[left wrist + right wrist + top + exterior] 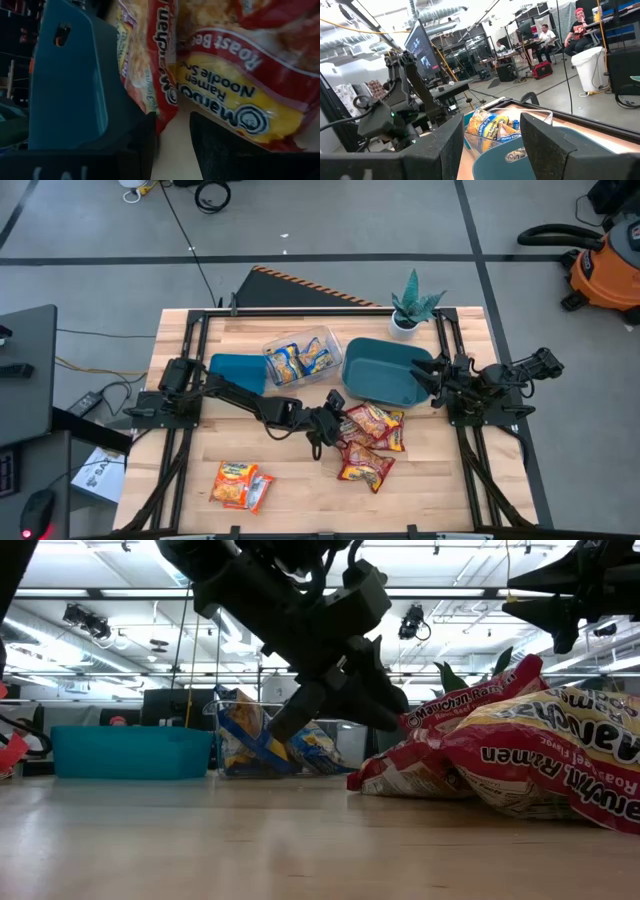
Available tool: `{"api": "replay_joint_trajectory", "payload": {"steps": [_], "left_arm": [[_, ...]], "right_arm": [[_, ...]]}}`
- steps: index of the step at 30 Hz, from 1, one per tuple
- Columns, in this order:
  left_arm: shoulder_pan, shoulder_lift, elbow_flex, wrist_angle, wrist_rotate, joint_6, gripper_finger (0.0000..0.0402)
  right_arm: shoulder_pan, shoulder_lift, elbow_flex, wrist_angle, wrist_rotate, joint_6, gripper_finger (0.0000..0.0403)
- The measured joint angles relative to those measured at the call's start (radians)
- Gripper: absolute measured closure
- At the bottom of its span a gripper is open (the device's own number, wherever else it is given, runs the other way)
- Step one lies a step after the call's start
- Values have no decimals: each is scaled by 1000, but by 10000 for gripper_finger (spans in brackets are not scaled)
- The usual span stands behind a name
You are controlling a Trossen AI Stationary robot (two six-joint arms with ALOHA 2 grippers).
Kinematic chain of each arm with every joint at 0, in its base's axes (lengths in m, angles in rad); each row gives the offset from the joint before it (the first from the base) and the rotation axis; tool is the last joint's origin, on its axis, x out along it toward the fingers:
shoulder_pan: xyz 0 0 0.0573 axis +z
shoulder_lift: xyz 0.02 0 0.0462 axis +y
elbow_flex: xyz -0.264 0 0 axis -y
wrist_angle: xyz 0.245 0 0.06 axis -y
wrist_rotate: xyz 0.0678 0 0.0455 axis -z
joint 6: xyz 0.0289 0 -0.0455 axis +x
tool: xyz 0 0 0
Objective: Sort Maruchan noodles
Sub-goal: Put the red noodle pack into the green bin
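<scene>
The clear tray (325, 337) holds blue noodle packets (297, 361); both teal bins (383, 371) look empty. The left gripper (330, 427), fingers spread, touches the red packets (370, 440). The right gripper (432, 376) hangs spread over a bin.

Left arm stretched across mid-table, end effector (333, 430) low (fingers parted), right end effector (428, 377) parted, raised

We see our left gripper (172, 140) with fingers parted at the edge of a red-and-yellow Maruchan Roast Beef ramen packet (235, 85), a teal bin (70, 85) beside it.
</scene>
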Motion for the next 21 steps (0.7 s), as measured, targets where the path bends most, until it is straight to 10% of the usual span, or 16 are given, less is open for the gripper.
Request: {"api": "replay_joint_trajectory", "payload": {"steps": [21], "left_arm": [[18, 18, 0, 39, -12, -107, 329]], "right_arm": [[0, 0, 0, 9, 0, 0, 204]]}}
